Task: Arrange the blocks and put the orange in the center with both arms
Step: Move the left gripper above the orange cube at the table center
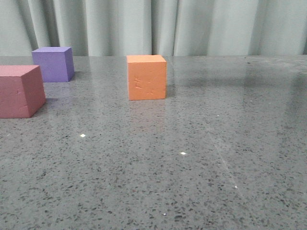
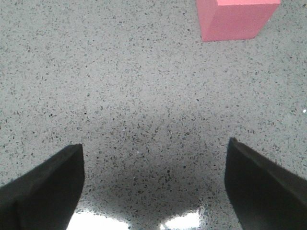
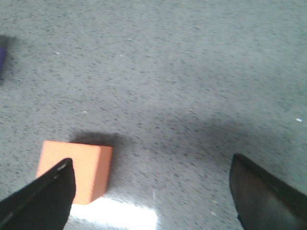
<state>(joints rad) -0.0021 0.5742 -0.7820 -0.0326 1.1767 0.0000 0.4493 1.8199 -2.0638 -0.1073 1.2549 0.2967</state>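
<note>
In the front view three foam cubes stand on the speckled grey table [image 1: 201,158]. The orange block [image 1: 147,77] is near the middle, the purple block [image 1: 53,63] at the far left and the pink-red block [image 1: 19,91] at the left edge, nearer the camera. No arm shows in that view. My left gripper [image 2: 154,158] is open above bare table, with the pink-red block [image 2: 235,19] well ahead of it. Open too, my right gripper [image 3: 152,167] hangs over bare table, and the orange block [image 3: 79,170] lies partly behind one of its fingers, outside the gap.
A pale green curtain [image 1: 158,26] hangs behind the table's far edge. A sliver of the purple block [image 3: 2,57] shows at the edge of the right wrist view.
</note>
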